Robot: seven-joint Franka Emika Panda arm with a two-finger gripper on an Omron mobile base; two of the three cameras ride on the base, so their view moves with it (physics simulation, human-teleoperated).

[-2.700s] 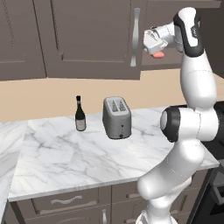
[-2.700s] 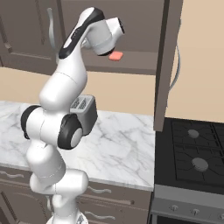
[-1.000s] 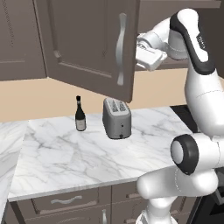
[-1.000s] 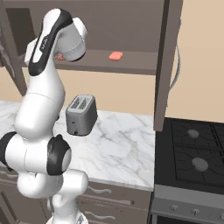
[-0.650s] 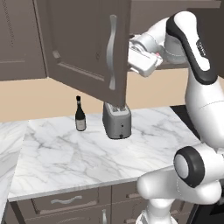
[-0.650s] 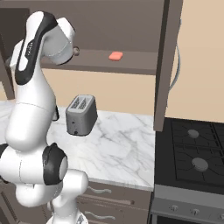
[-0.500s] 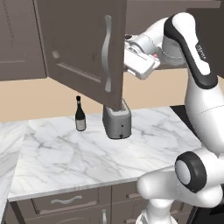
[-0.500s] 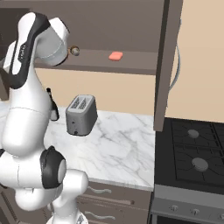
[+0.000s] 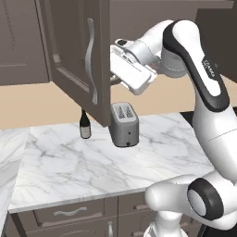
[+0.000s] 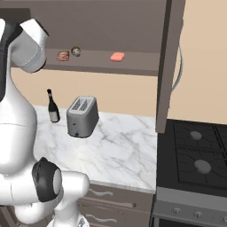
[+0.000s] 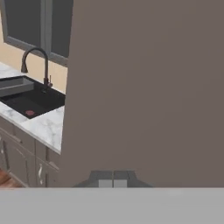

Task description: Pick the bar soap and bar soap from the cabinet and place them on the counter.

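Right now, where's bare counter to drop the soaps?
The counter is bare in front of and right of the toaster, out to the stove. The front strip along the edge is free too. It is tighter between the toaster and the bottle.

The arm is reaching high and leftward, elbow raised, with the gripper (image 11: 113,180) pressing its fingertips together (no gap between them).

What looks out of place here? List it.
Nothing is spilled or damaged. The cabinet door stands swung wide, with the shut hand close against its inner face. Both bar soaps lie on the shelf, beside a small round object.
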